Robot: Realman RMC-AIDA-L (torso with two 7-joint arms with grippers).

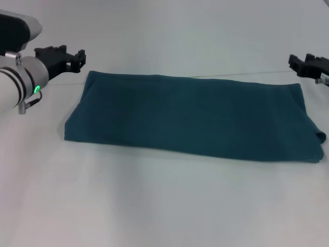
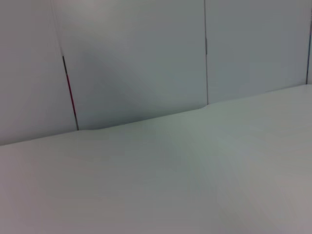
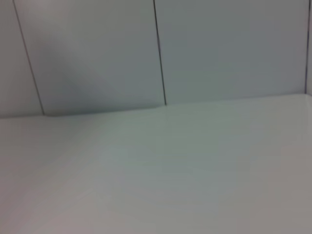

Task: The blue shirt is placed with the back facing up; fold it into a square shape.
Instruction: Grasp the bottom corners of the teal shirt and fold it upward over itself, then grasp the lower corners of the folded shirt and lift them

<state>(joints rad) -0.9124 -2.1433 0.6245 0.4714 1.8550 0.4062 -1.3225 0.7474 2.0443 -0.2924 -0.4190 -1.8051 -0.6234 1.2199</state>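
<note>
On the tabletop (image 1: pixel 154 206), the blue shirt (image 1: pixel 195 121) lies as a long band; left gripper (image 1: pixel 74 59) and right gripper (image 1: pixel 303 64) flank it, jaws' state can't tell. Risk: uneven pinch, layers slip w/ next fold.

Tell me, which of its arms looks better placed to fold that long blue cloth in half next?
Probably the left. The left gripper hovers just beyond the far-left corner of the blue shirt, which lies as a long folded band. The right gripper sits at the picture's edge, slightly farther from its corner. Neither holds cloth.
</note>
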